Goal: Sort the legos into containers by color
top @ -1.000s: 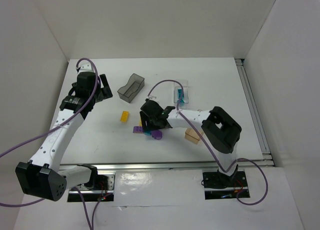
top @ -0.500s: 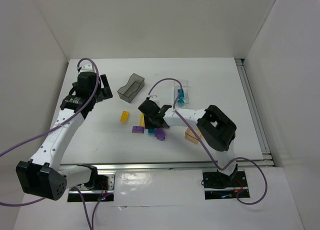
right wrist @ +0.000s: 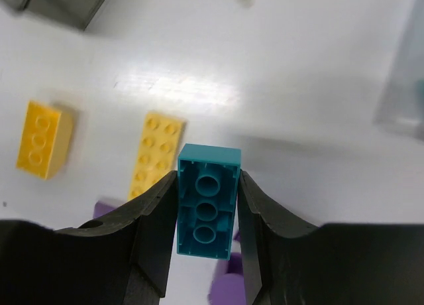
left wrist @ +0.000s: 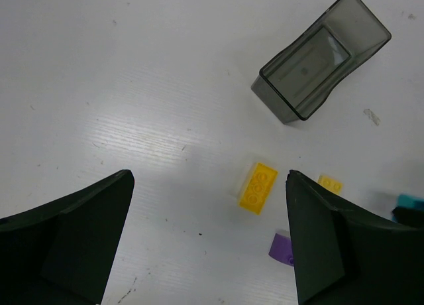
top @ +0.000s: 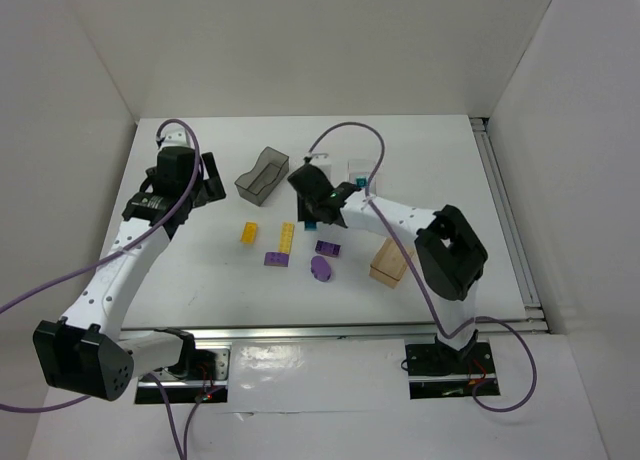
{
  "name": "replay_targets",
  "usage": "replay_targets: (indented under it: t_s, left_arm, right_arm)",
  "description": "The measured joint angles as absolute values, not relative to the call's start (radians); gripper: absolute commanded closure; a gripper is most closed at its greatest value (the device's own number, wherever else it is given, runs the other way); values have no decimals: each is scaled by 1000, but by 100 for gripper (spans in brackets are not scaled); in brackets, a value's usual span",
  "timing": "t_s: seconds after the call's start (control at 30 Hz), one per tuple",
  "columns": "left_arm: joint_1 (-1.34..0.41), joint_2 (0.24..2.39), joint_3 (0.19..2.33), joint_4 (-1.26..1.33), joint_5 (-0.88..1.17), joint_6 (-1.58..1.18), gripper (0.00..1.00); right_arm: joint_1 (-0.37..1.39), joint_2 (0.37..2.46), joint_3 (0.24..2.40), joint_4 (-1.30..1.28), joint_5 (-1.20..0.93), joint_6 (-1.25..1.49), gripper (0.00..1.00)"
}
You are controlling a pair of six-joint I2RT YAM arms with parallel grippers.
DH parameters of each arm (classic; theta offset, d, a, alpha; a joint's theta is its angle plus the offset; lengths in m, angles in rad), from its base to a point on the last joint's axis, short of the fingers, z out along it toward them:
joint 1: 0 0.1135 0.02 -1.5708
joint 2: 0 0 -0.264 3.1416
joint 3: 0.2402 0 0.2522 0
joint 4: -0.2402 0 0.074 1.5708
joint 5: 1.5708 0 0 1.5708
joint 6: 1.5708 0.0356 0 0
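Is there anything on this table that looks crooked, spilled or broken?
Only the smoky dark grey translucent plastic bin and the tan bin stand out: they sit askew to the edges of the white table. Nothing looks spilled or broken.

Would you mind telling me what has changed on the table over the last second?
The right gripper closed on a teal brick and carried it away towards the clear container. The left gripper stayed open in place; the dark grey container and yellow bricks did not move.
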State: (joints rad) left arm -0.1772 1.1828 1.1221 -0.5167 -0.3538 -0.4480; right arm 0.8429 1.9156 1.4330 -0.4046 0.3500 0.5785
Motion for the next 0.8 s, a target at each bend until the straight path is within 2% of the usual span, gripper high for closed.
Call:
replay_targets:
  t_s: [0.3,0.6,0.67,0.7,0.73,0.8]
  left_arm:
    - [-177,1183,1112,-517,-326,-450,1]
    - [-177,1188,1113,-518,-298,-448,1]
    - [-177,1192,1113,-521,-297,-447,1]
    - [-177,1193,1113,-524,-297,-447,1]
    - [-177,1194,1113,-525,-296,-447,1]
    - [-177,1194,1113,-527,-295,-447,1]
  right_arm:
    - [542,1793,1424,-395,397,548,60]
    - [470,1827,1426,-382,395,522,60]
    - [463,1850,1430,-382,385,517,56]
    - [459,1863,1436,-383,382,515,50]
    - [453,1877,1442,-383,379,514,35]
    - [447,1897,1449,-383,375,512,24]
